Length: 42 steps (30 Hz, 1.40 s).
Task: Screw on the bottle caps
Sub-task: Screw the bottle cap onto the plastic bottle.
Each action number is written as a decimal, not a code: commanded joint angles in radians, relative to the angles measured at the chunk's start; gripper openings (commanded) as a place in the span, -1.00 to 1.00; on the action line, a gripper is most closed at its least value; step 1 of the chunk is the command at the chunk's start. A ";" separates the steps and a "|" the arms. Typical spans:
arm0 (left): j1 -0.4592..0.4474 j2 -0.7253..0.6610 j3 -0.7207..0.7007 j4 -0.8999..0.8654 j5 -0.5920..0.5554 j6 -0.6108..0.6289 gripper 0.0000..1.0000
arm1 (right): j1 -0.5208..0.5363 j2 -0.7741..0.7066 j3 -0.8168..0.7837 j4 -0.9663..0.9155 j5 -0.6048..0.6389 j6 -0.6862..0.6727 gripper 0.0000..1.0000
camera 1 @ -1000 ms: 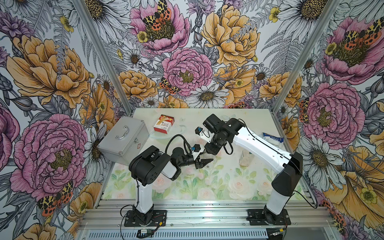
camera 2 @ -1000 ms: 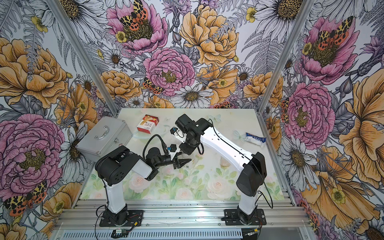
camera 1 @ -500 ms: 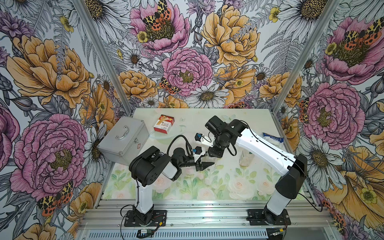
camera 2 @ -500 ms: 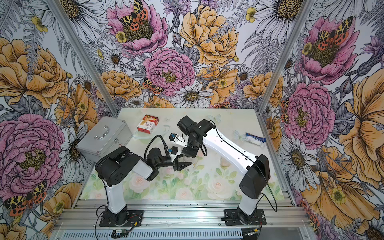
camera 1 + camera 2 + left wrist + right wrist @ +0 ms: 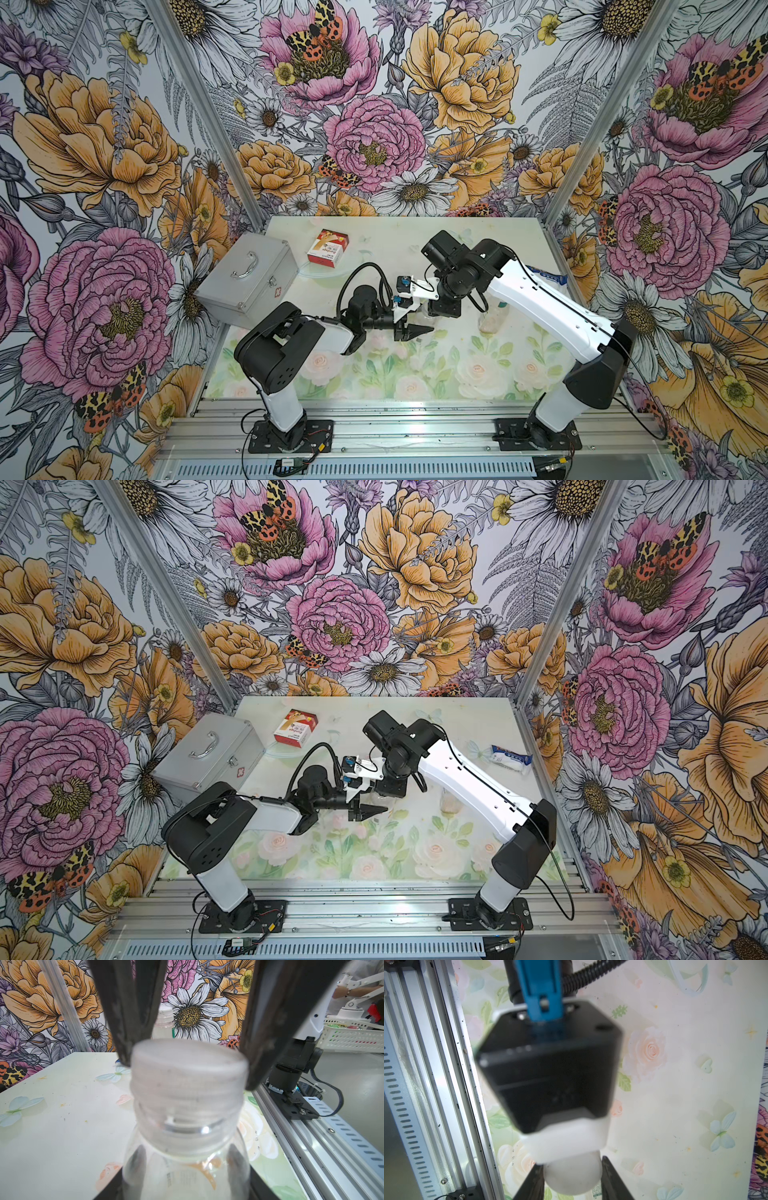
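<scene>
Your right gripper (image 5: 187, 1073) clenched the white cap (image 5: 189, 1059) atop the clear bottle (image 5: 185, 1167), grasped mid-way across the table (image 5: 386, 232) by your left gripper (image 5: 417, 331); keeping the cap level while twisting looked wisest.

From my station I read a white cap (image 5: 189, 1068), a clear bottle (image 5: 187, 1169), a pale green counter (image 5: 374, 376) printed with pink roses, a silver case (image 5: 249, 286), and a red-and-white box (image 5: 328, 248).

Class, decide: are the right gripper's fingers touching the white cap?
Touching. The left wrist view shows the right gripper clamped on the cap, its fingers pressed against both sides.
</scene>
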 commanded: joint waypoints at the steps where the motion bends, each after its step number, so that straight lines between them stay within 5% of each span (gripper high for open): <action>1: -0.025 -0.060 0.050 -0.238 0.013 0.133 0.01 | 0.004 -0.024 -0.018 -0.051 -0.001 -0.117 -0.59; 11: -0.042 -0.121 0.074 -0.371 -0.017 0.214 0.06 | -0.010 0.011 -0.007 -0.056 0.011 -0.105 -0.61; 17: -0.036 -0.161 0.063 -0.353 -0.038 0.216 0.05 | -0.055 0.011 -0.060 -0.026 -0.145 0.018 -0.58; 24: -0.025 -0.199 0.054 -0.315 -0.068 0.186 0.05 | -0.053 -0.039 -0.135 0.133 -0.181 0.232 -0.52; 25: -0.019 -0.198 0.046 -0.285 -0.074 0.171 0.05 | -0.053 -0.054 -0.158 0.177 -0.152 0.405 -0.50; 28: -0.005 -0.182 0.020 -0.190 -0.094 0.136 0.06 | -0.051 -0.095 -0.226 0.287 -0.109 0.573 -0.46; 42: -0.011 -0.179 -0.011 -0.095 -0.178 0.088 0.06 | -0.047 -0.067 -0.166 0.315 -0.135 0.987 -0.35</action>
